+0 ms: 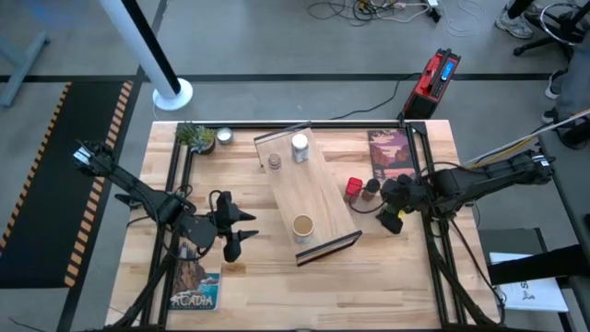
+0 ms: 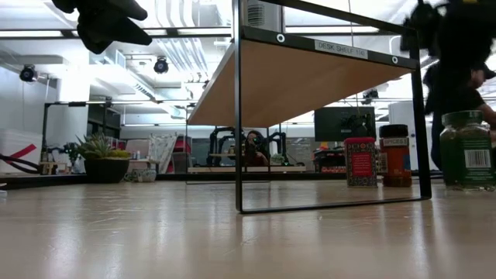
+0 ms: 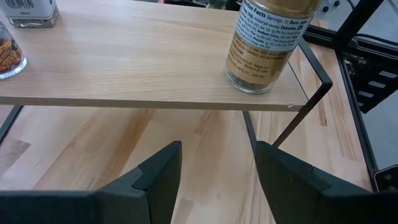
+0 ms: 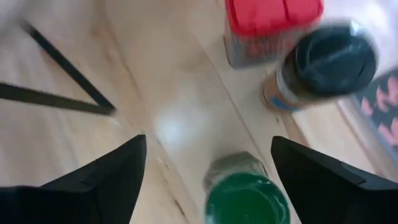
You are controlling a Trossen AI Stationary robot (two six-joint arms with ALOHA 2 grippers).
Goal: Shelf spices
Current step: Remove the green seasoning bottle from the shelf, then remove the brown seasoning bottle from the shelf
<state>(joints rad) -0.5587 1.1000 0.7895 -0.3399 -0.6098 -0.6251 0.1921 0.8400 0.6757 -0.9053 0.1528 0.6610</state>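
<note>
left gripper hangs just left of the shelf, fingers spread, empty. three spices sit on the board: white-capped jar, small brown jar, wide tan-lidded jar. right of it on the worktop: red tin, black-lidded jar, green-lidded jar. right gripper hovers over the green one, fingers wide, holding nothing. judged about halfway; next: descend, close round it.
</note>
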